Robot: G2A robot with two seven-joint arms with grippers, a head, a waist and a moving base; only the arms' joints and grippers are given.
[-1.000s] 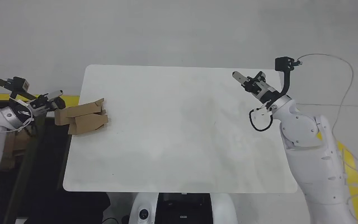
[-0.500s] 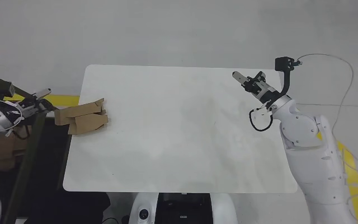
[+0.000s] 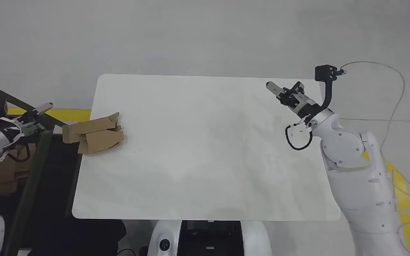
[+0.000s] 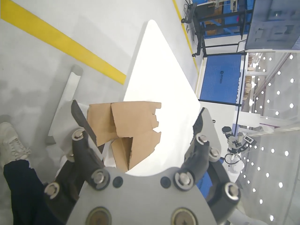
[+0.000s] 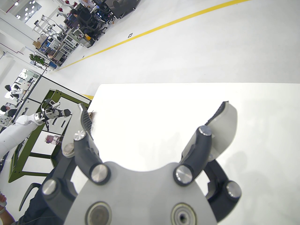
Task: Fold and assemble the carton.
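left gripper [image 4: 138, 107] backed off carton [image 3: 96, 133], released | right gripper [image 3: 277, 91] released over table [image 3: 211, 160] | green rack [image 5: 68, 94] alongside

The left tool [image 4: 138, 107] is clear of the carton [image 4: 132, 120].

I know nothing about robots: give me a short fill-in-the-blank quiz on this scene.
The carton is made of brown ____.
It lies at the ____ of the white table, not its middle.
The left gripper and the right gripper are both ____ and hold nothing.
Missing words: cardboard; edge; open.
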